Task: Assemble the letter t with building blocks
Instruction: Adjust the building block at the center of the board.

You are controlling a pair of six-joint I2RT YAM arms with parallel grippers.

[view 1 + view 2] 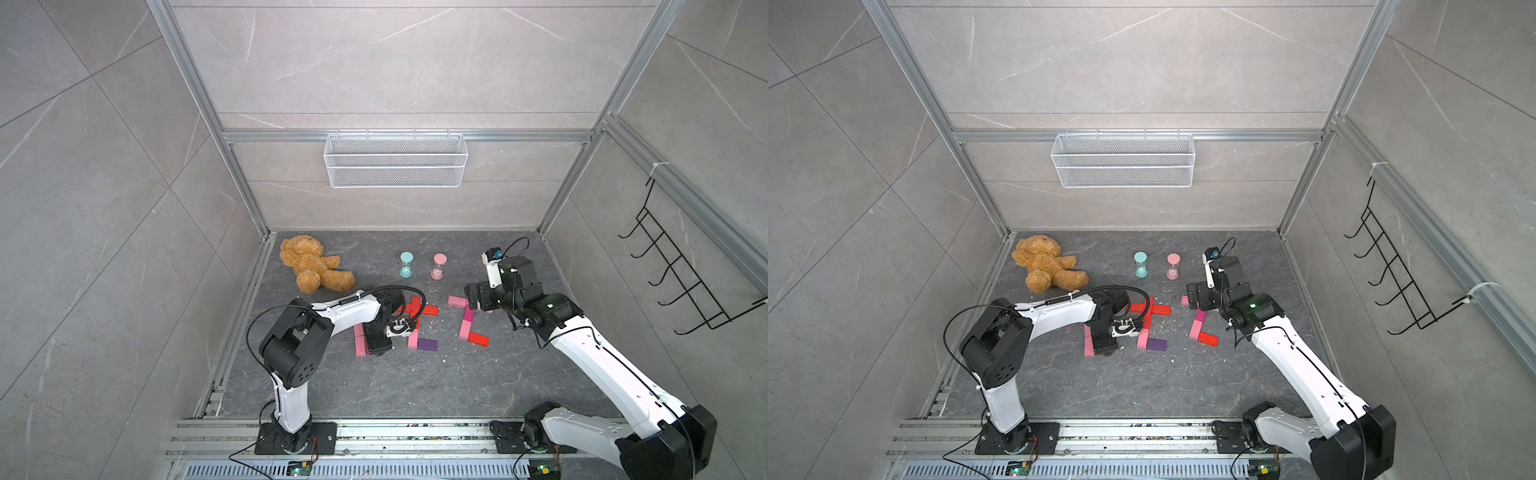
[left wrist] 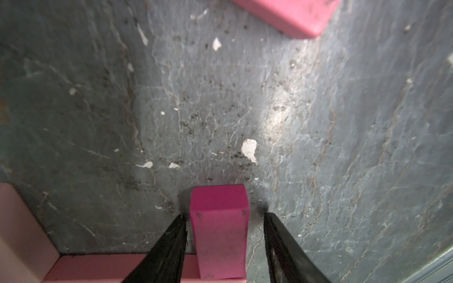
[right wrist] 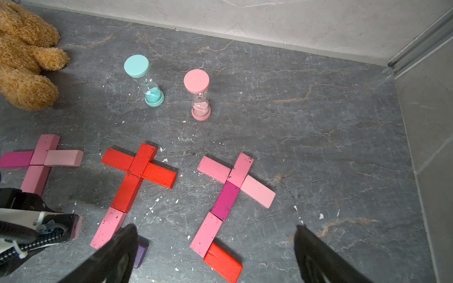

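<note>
Magenta block [image 2: 219, 230] | left gripper [image 2: 224, 215] fingers partly apart, loose around it | right gripper [image 3: 215, 226] spread wide, holding nothing

Three block clusters in a row across the middle of the tabletop, toys behind them.

The teddy bear [image 1: 316, 266] lies in the back left corner of the tabletop [image 1: 415, 386]. To its right, near the middle of the back edge, the left timer [image 1: 406, 264] stands just beside the right timer [image 1: 439, 267]. In front of them lie the left block cluster [image 1: 360, 347], the middle block cluster [image 1: 430, 310] and the right block cluster [image 1: 466, 328]. The left pincer [image 2: 223, 215] is over the left block cluster, with one block [image 2: 220, 235] between its fingers. The right pincer [image 3: 215, 227] is above the rear of the right block cluster. A wire basket [image 1: 395, 160] hangs on the back wall.
</note>
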